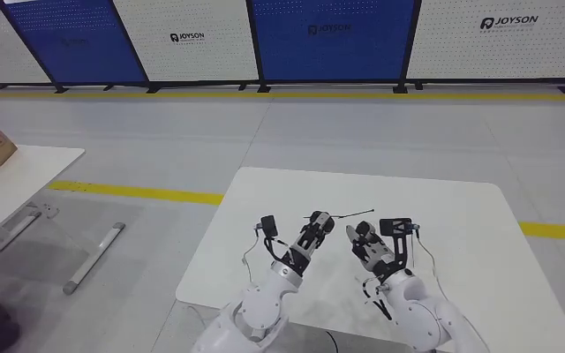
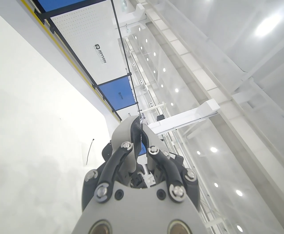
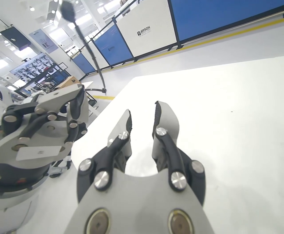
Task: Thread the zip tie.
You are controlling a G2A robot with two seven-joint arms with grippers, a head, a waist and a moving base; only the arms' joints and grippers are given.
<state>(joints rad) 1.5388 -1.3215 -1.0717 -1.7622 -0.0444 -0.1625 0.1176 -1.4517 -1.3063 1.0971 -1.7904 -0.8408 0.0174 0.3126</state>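
Finishes seen
A smooth matt table [image 3: 221,99], a black plastic zip tie [image 3: 67,10] and ribbed pads [image 3: 156,117] are shown.

logo wordmarks stand on the partition panels [image 1: 187,53].

The zip tie [image 3: 80,33] blurs to a dark blob at its end farthest from the left gripper [image 3: 81,97]. Its clamped stretch is hidden between that gripper's pressed-together pads [image 2: 136,133]. From above it is a hairline, head and tail indistinguishable. A thin dark strip [image 2: 89,151] on the worktop [image 2: 33,110] beside the gripper: tie or shadow, unclear.
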